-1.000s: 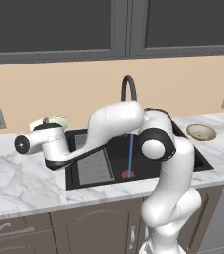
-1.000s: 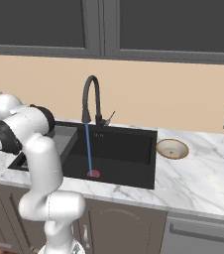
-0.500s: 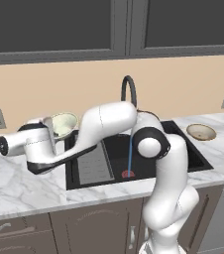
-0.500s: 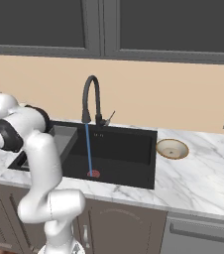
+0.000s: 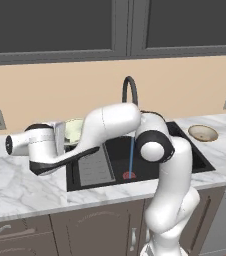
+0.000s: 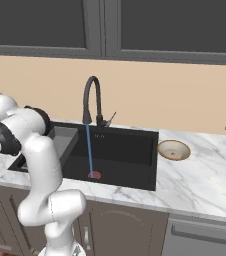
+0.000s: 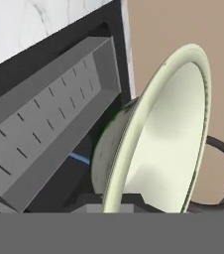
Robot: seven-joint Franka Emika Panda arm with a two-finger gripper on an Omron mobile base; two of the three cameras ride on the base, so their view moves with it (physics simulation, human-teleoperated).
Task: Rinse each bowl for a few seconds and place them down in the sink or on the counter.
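Left base view: arm stretched to the left over the counter (image 5: pixel 20 185), hand (image 5: pixel 65 137) pinching the rim of the pale green bowl (image 5: pixel 75 131), held up near the left end of the sink (image 5: pixel 185 150). Hand view: green bowl tilted on its edge, very close, with the grey rack (image 7: pixel 44 129) of the sink behind it. Right base view: blue stream of water (image 6: pixel 89 150) falling from the black faucet (image 6: pixel 91 97) onto the red drain (image 6: pixel 94 175). Beige bowl (image 6: pixel 173 149) resting on the counter just right of the sink, well apart from the hand.
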